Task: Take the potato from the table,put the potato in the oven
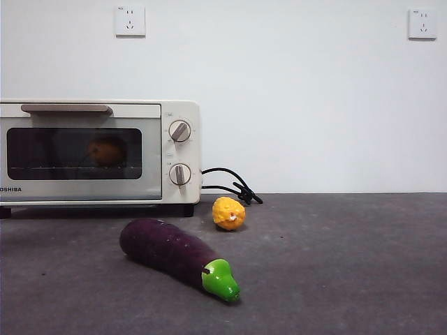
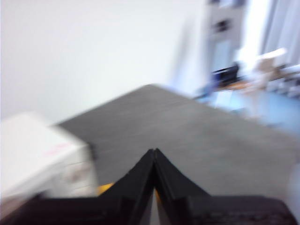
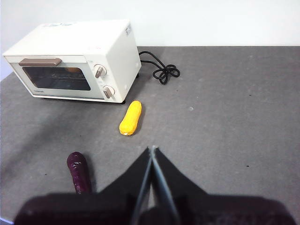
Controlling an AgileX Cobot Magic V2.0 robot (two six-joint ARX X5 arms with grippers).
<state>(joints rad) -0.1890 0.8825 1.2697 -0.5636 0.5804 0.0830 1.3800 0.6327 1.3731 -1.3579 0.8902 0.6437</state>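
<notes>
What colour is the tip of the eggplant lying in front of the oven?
Bright green, on the dark purple eggplant; the front view shows it best.

Left gripper [image 2: 154, 152]: jaws pressed together, empty, view motion-blurred. Right gripper [image 3: 152, 149]: jaws closed tip to tip, empty, raised above the table.

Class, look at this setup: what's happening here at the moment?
Nothing is being handled. The potato sits inside the oven behind its closed glass door. An eggplant and a yellow corn cob lie on the table. Both end effectors, left and right, are shut and empty, away from everything.
</notes>
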